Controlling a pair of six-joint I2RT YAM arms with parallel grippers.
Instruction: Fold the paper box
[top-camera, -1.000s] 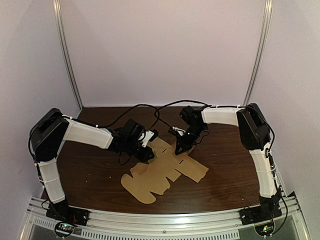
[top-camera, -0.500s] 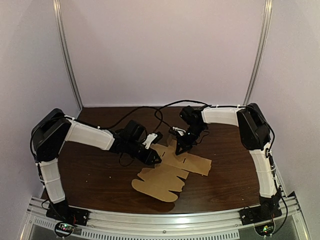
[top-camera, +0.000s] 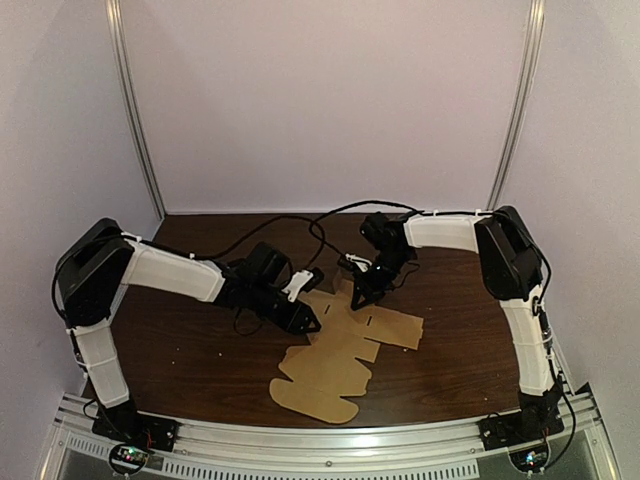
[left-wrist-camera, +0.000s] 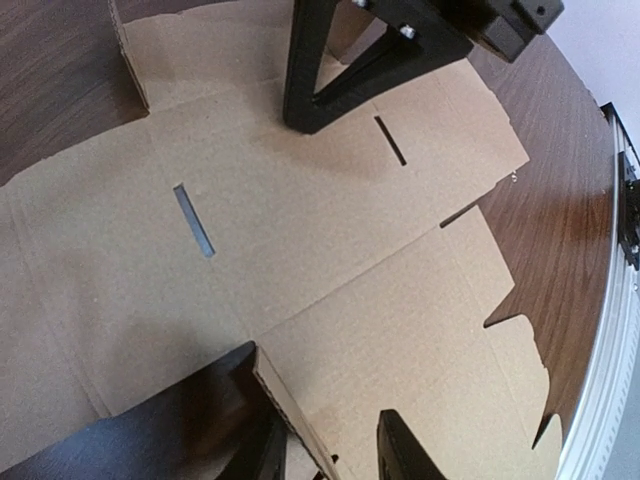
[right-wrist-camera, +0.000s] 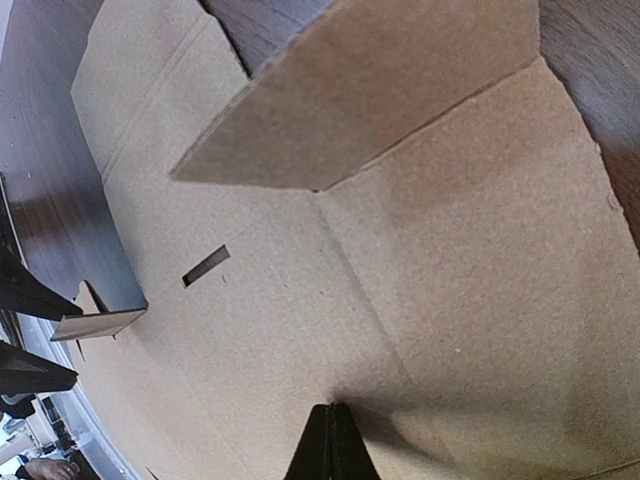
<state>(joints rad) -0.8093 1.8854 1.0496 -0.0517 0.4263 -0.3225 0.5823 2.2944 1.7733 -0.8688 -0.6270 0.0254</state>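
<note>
On the dark table (top-camera: 200, 350) the cardboard sheet (top-camera: 335, 365) lies at the middle, reaching toward the near edge. Its raised flap (left-wrist-camera: 290, 410) may slip from the left gripper (left-wrist-camera: 325, 445), whose fingers (left-wrist-camera: 400, 450) stand slightly apart around it. The sheet may also turn under the closed right gripper (top-camera: 358, 298), which presses on it. The sheet is flat and creased, with narrow slots (left-wrist-camera: 192, 218).

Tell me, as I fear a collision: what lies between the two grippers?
Only a flat panel of the paper box, bare; the left wrist view shows it.
</note>
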